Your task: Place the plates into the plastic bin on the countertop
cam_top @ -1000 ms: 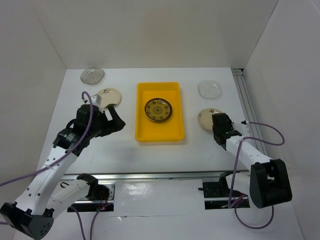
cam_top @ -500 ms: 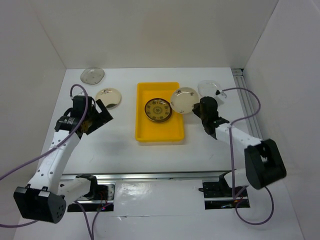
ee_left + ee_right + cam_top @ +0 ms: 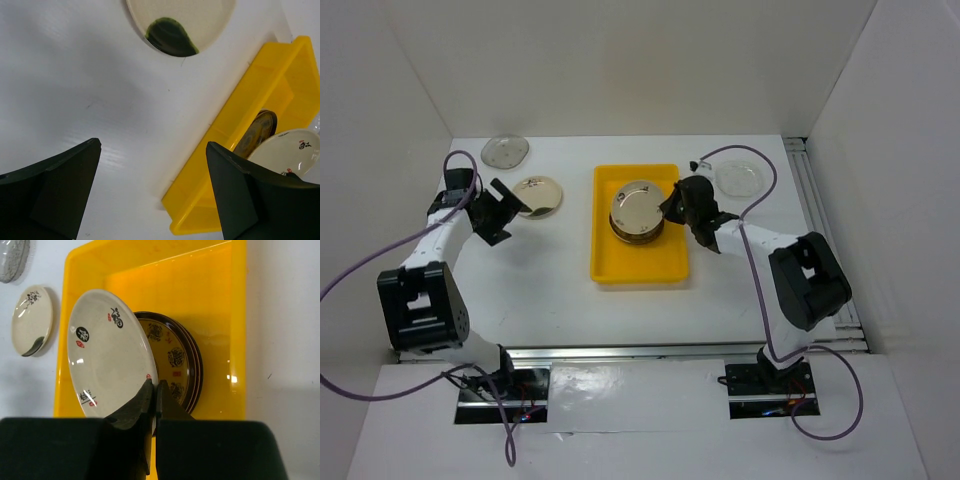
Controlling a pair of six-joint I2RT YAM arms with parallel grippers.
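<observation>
1. Held plate, cream with small marks, hangs tilted over the bin. The right gripper pinches its rim, jaws closed tight on it.
2. Dark plate lies in the bin, right behind the held plate (whether they touch, I cannot tell).
3. Left gripper gapes wide and holds nothing, at the bin's 9 o'clock.
4. Cream plate sits on the countertop at the bin's 10 o'clock, just beyond the left gripper.
5. Left clear plate lies farther out at 10 o'clock, and right clear plate at 2 o'clock.
</observation>
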